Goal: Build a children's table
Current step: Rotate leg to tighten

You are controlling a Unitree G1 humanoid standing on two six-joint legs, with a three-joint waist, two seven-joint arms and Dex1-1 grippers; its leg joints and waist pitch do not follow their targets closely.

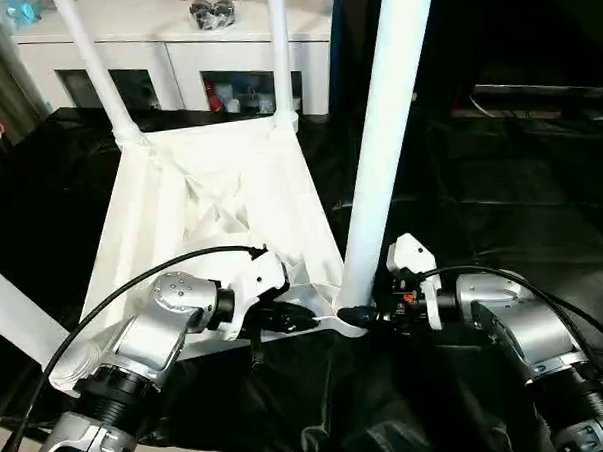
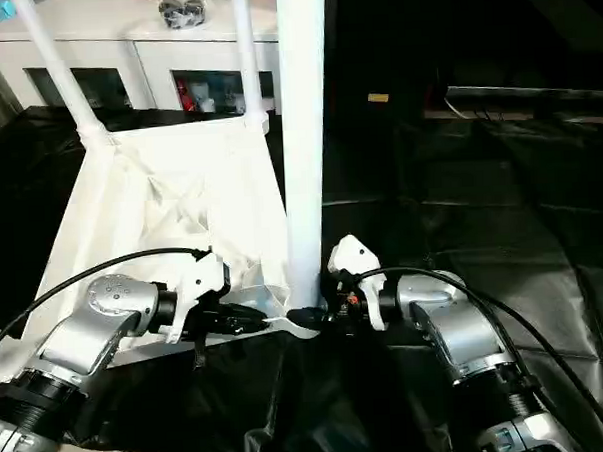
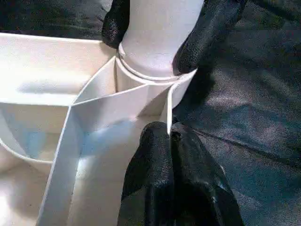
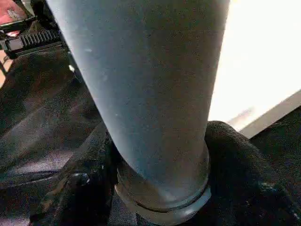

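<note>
The children's table top (image 1: 216, 205) lies upside down on black sheeting (image 1: 501, 207). The right gripper (image 3: 155, 33) clamps the near leg (image 1: 383, 142) at its corner socket; the left gripper (image 3: 171, 179), fingers together, seemingly pinches the socket's rib.

- Left forearm (image 1: 156, 327): silver, rounded metal housing, black ribbed collar, white wrist bracket.
- Right forearm (image 1: 516, 322): matching silver housing, white bracket.
- Black cables loop over each wrist.
- Fingers (image 3: 174, 179): black, textured.

A black plastic sheet (image 1: 501, 207) covers the floor before a white cabinet (image 1: 173, 41) with glass doors.
</note>
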